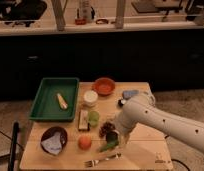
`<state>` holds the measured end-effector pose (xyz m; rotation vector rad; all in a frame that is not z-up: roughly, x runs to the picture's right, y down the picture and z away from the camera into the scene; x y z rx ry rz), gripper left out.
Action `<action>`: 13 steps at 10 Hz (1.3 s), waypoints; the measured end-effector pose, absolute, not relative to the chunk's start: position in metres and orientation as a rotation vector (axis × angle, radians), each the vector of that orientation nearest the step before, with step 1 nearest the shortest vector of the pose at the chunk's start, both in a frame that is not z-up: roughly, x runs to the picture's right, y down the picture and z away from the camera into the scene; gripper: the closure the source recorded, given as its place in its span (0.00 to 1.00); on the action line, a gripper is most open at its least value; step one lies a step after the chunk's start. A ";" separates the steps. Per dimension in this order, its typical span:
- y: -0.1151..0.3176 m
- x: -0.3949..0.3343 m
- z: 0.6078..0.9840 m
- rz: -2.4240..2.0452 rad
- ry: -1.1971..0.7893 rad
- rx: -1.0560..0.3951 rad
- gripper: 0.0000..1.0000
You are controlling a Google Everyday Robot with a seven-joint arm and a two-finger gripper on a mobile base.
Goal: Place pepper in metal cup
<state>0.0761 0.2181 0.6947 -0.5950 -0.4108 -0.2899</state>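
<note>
At the far left of the wooden counter (145, 156) we see a green tray (45, 102) with a pale yellow, elongated item (61, 101) lying in it. In front of the tray sits a dark maroon bowl (54, 140) holding something whitish. To its right an orange fruit (85, 142) rests on the counter. Behind that fruit we find a small upright box (83, 120) with a round lime-green fruit (94, 118) just beside it. A white cup (90, 97) stands behind both. An orange bowl (104, 86) sits further back, near the rear edge. A fork (102, 160) lies at the front edge.

The gripper (110, 134) hangs low over the counter right of the orange fruit. The pepper (109, 145) lies directly under or against it, a slim green shape between the orange fruit and the white arm (155, 122). We cannot tell how wide the gripper stands or whether it has hold of the pepper.

The metal cup (130, 93), as far as we can make it out, is the small silver-grey thing at the back right. It is well apart from the pepper, and the curved arm sits between them, partly blocking that path.
</note>
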 end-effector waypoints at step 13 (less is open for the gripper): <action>0.210 0.077 0.689 -0.287 -0.423 -0.587 0.20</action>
